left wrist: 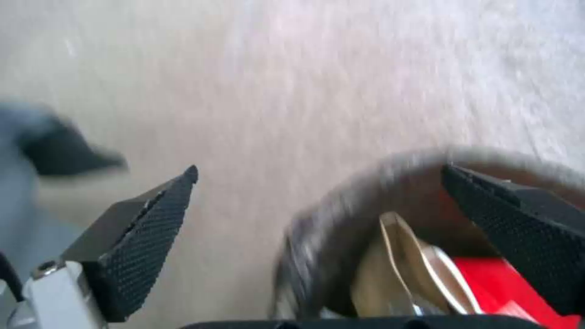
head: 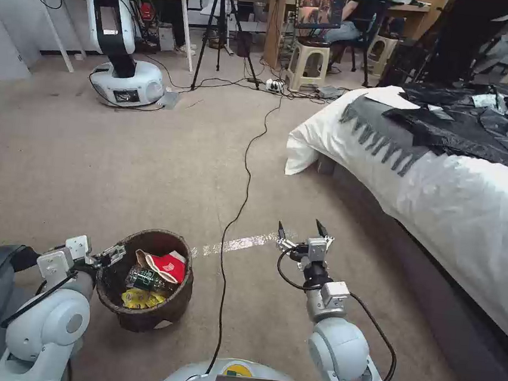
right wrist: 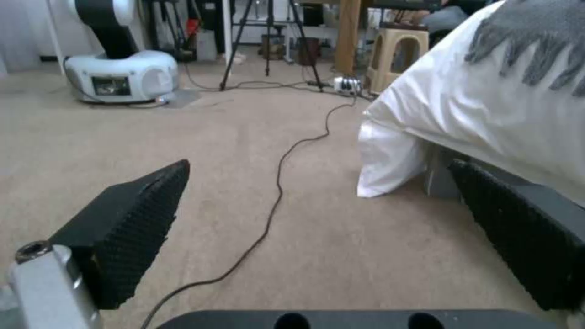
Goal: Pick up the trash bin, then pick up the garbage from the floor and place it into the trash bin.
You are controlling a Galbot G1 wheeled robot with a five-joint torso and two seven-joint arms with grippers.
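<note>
Beige carpet (head: 119, 159); left end effector (left wrist: 317, 183) wide astride trash bin (head: 152, 318) rim, right end effector (head: 302, 234) wide, empty.

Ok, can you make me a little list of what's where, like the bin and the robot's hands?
bin: small round dark-brown bin, on the carpet
inside bin: red-and-white snack packet, yellow wrappers, green-labelled bottle
left gripper: at the bin's rim, fingers open
right gripper: over bare carpet, fingers open
nearby: white-sheeted bed, black cable
</note>
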